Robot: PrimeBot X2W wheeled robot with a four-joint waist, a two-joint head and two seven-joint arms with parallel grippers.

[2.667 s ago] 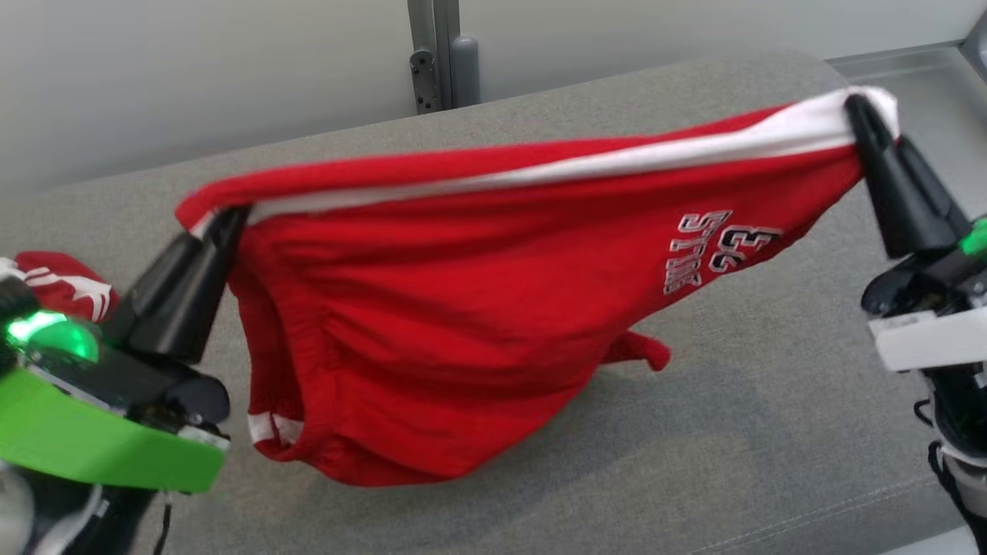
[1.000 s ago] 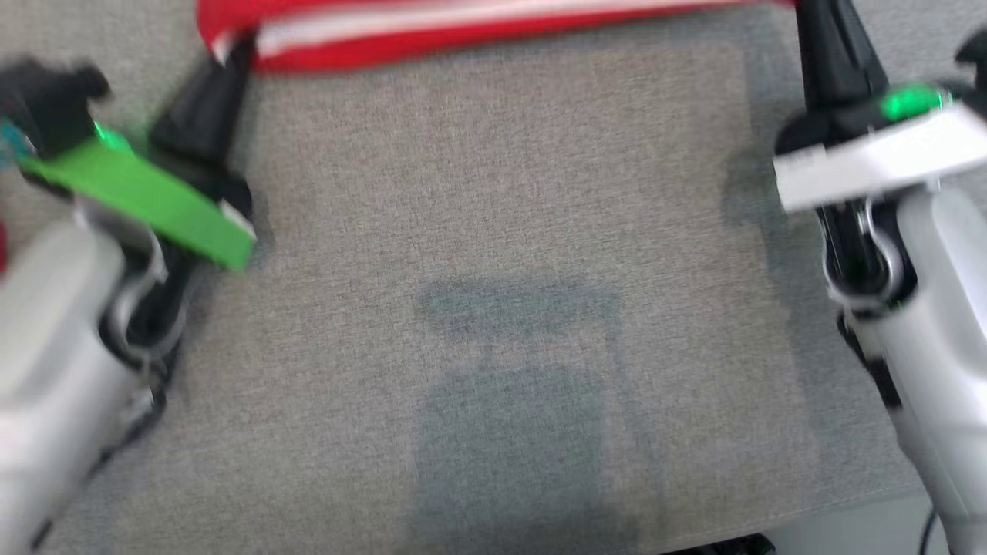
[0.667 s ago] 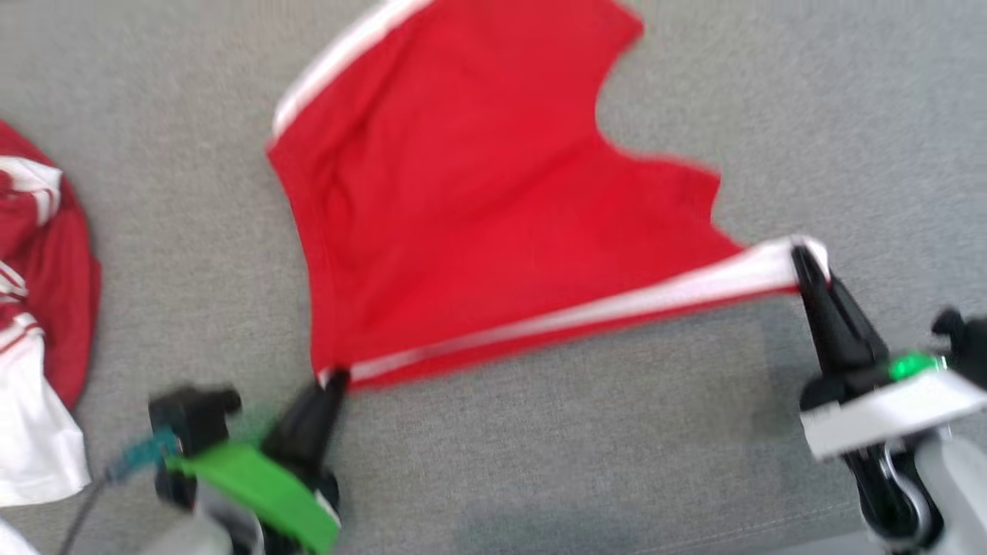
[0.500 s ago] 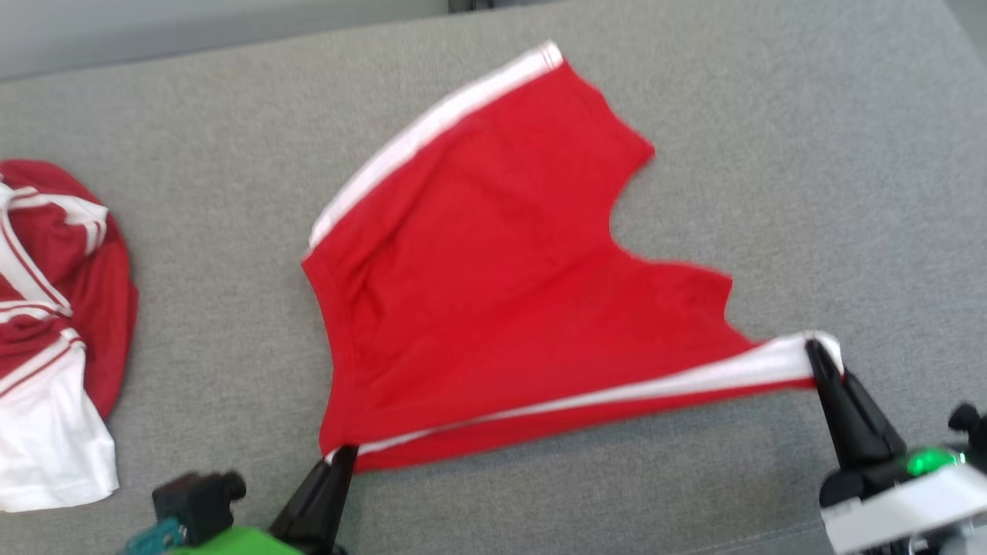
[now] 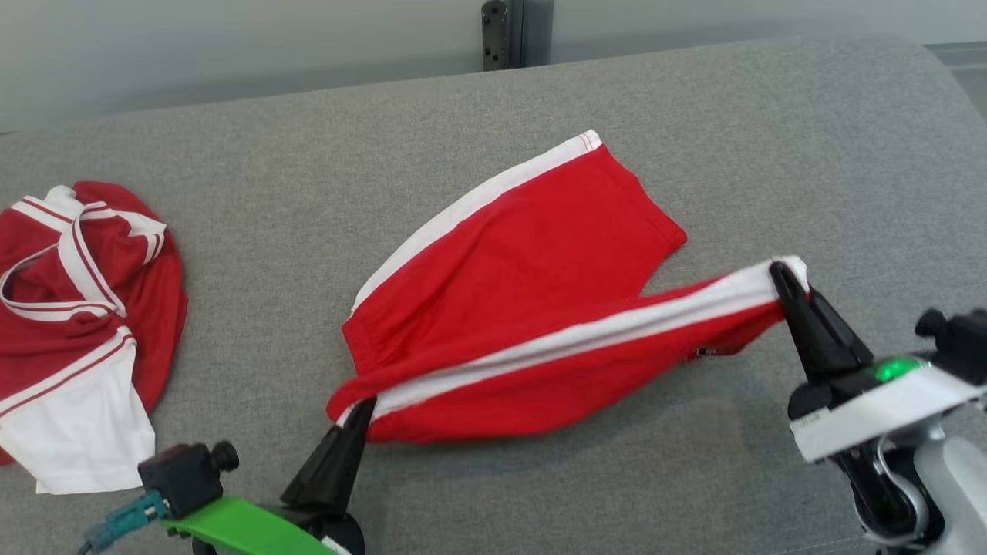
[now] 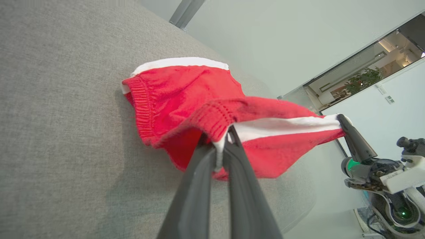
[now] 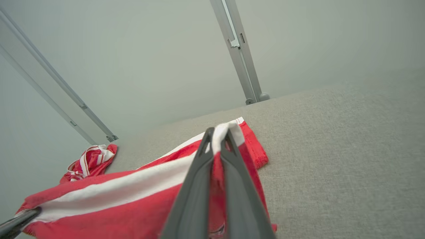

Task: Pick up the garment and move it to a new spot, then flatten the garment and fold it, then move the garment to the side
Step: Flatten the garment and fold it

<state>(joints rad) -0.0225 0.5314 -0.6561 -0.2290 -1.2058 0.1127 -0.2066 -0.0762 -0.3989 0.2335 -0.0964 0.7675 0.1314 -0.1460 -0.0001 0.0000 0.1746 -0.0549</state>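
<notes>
While my left gripper (image 5: pixel 365 405) pinches the waistband end of the red shorts (image 5: pixel 532 270) near the grey cushion's (image 5: pixel 771 139) front edge, my right gripper (image 5: pixel 777 270) is clamped on the striped hem toward the right edge; the other leg lies flat mid-cushion; a red-and-white jersey (image 5: pixel 158 301) sits by the left edge.

Red white-striped garment (image 5: pixel 532 308), half-lifted

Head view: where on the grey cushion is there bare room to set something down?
Bare: the strip between the crumpled jersey and the red shorts; the far band of cushion by the wall; the right end past the right gripper. Crowded: the left edge under the jersey, and the middle, shorts stretched over to the left gripper.
</notes>
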